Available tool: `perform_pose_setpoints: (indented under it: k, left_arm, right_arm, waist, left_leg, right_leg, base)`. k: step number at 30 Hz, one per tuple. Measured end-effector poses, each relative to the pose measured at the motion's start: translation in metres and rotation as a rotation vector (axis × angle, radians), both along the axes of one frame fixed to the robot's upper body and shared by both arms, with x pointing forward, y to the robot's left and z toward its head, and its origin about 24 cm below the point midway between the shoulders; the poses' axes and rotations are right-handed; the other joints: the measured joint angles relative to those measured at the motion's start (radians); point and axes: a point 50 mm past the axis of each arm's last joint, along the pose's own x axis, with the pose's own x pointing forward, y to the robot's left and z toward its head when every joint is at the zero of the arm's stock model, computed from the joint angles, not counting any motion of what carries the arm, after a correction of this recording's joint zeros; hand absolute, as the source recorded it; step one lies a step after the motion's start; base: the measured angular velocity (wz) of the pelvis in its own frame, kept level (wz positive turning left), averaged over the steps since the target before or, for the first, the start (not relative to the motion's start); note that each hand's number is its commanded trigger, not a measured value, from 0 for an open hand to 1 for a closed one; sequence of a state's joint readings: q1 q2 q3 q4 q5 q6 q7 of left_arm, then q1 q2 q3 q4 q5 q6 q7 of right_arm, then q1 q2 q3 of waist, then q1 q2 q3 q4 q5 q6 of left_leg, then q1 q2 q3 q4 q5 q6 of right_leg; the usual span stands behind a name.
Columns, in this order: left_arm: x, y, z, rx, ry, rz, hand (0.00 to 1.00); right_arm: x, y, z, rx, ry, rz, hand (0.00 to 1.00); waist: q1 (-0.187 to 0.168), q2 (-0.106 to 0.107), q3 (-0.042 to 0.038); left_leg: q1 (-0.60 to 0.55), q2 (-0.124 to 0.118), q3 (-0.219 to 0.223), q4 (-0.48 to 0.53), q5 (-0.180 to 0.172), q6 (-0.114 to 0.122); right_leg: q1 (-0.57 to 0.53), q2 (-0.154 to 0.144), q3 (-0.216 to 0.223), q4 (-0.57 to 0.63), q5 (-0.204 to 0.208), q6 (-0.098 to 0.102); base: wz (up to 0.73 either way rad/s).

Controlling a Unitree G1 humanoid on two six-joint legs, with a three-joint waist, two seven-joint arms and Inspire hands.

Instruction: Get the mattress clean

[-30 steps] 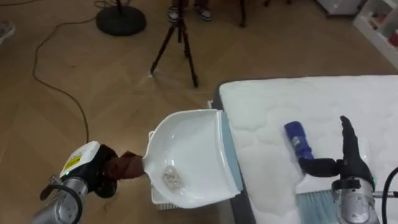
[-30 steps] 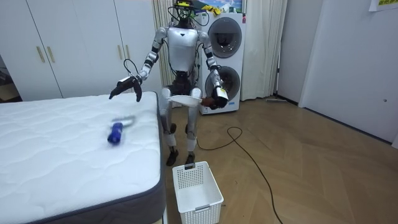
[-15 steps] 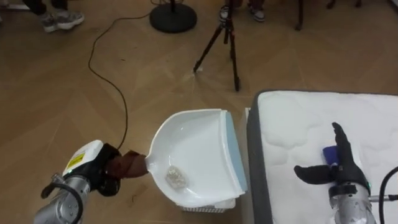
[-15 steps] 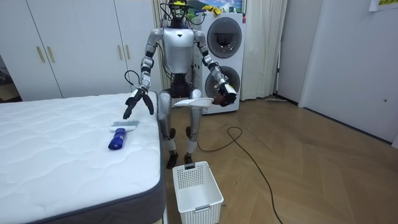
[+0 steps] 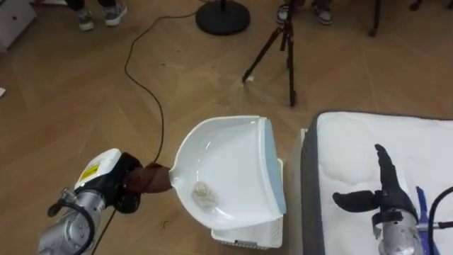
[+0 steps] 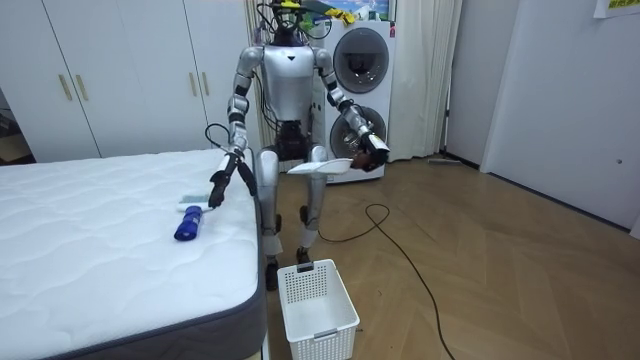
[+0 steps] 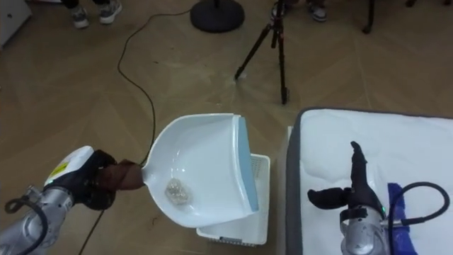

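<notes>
Item one: the left hand [image 5: 120, 190], at the lower left of the left eye view, has its fingers clenched round the brown handle [image 5: 151, 178] of the white plastic dustpan [image 5: 230, 159]. The pan is held level, so the small crumpled pale wad [image 5: 203, 193] rests near its back wall. It hangs above the white slatted plastic basket [image 5: 249, 237] at lower centre, and is judged to be placed for tipping, which is not yet done.

Item two: the right hand [image 5: 386, 200], at the lower right, has its fingers released and straight and grasps nothing. It is over the white quilted mattress [image 5: 354, 142]. The blue-handled brush [image 6: 185, 225] lies on the mattress close by.
</notes>
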State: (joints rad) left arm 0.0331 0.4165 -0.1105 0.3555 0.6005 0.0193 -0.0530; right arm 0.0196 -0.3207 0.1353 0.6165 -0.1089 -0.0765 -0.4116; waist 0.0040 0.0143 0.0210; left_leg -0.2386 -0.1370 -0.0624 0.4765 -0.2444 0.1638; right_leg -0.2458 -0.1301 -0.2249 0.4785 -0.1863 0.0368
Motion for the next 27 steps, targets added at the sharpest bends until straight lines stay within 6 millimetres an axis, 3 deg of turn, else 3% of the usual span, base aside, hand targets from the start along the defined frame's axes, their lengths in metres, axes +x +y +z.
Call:
perform_pose_setpoints:
  k: [8,14,16,20,24,27]
  left_arm:
    - [0.004,0.008,-0.006,0.048,0.02,0.001,1.0]
    - [0.011,0.027,0.0,0.118,0.009,0.0,1.0]
    - [0.017,0.032,0.003,0.174,0.007,-0.012,1.0]
    - [0.027,0.038,0.009,0.233,-0.02,-0.023,1.0]
    - [0.032,0.041,0.011,0.252,-0.039,-0.007,1.0]
    - [0.041,0.036,0.013,0.278,-0.042,-0.036,1.0]
  right_arm:
    - [0.021,0.004,0.016,0.036,-0.11,0.013,0.0]
    - [0.032,0.005,0.021,0.037,-0.166,0.029,0.0]
    - [0.033,0.004,0.021,0.026,-0.169,0.04,0.0]
    - [0.03,0.002,0.016,0.019,-0.153,0.038,0.0]
    - [0.034,0.002,0.02,0.018,-0.171,0.044,0.0]
    - [0.034,0.002,0.02,0.022,-0.175,0.035,0.0]
  waist:
    - [0.0,0.009,0.0045]
    - [-0.025,0.045,0.0164]
    - [-0.035,0.061,0.0224]
    - [-0.054,0.073,0.0205]
    - [-0.063,0.074,0.0201]
    - [-0.072,0.085,0.0245]
  left_leg:
    - [-0.024,0.008,0.0,-0.016,-0.003,-0.005]
    - [-0.102,0.004,-0.003,0.01,-0.003,-0.005]
    - [-0.123,0.0,0.002,0.015,-0.002,-0.005]
    - [-0.149,-0.004,0.012,0.017,-0.002,-0.005]
    - [-0.199,-0.003,0.056,0.026,-0.002,-0.005]
    - [-0.225,-0.002,0.061,0.037,-0.002,-0.005]
  right_leg:
    - [-0.024,0.008,-0.003,-0.015,-0.007,-0.003]
    - [-0.094,0.005,-0.002,-0.004,-0.007,-0.003]
    - [-0.126,-0.008,-0.005,0.025,-0.01,-0.003]
    - [-0.171,-0.023,0.001,0.062,-0.016,-0.006]
    - [-0.245,-0.038,0.001,0.1,-0.024,-0.014]
    - [-0.264,-0.038,0.001,0.1,-0.025,-0.015]
  base:
    - [0.03]
    - [0.03]
    - [0.0]
    - [-0.04]
    - [-0.23]
    - [-0.04]
